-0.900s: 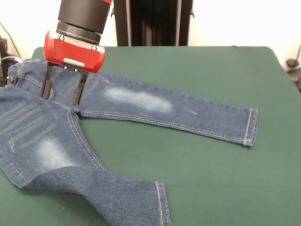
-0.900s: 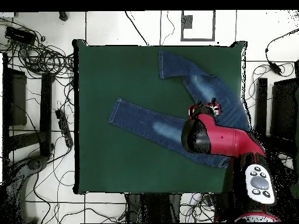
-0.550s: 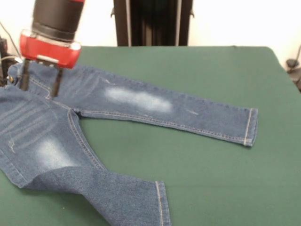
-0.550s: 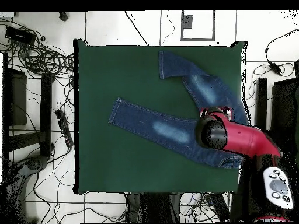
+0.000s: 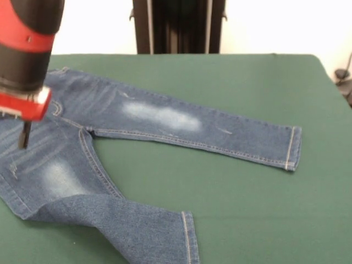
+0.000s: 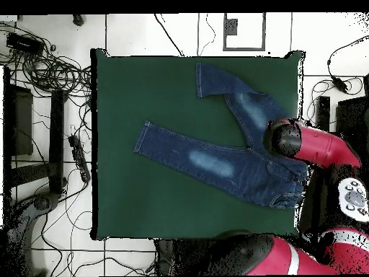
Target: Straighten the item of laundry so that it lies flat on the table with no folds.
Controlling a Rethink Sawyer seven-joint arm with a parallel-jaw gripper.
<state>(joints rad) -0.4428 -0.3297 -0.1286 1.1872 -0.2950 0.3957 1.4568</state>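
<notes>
- The end effector point(image 5: 16, 118) has been carried sideways off the crotch of the jeans point(image 5: 159, 118) to their waistband edge; only one finger is seen, but the gripper is open.
- The jeans have been left unmoved on the tabletop point(image 5: 231, 187), spread toward one side.
- One leg is seen straight; the other remains bent with a fold near its knee, so flattening is judged unfinished.

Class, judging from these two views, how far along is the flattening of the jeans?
Done: one leg of the jeans lies straight on the table. In hand: nothing; the gripper hangs over the waist end at the table's edge. Left: the other leg bends at the knee and needs straightening.
</notes>
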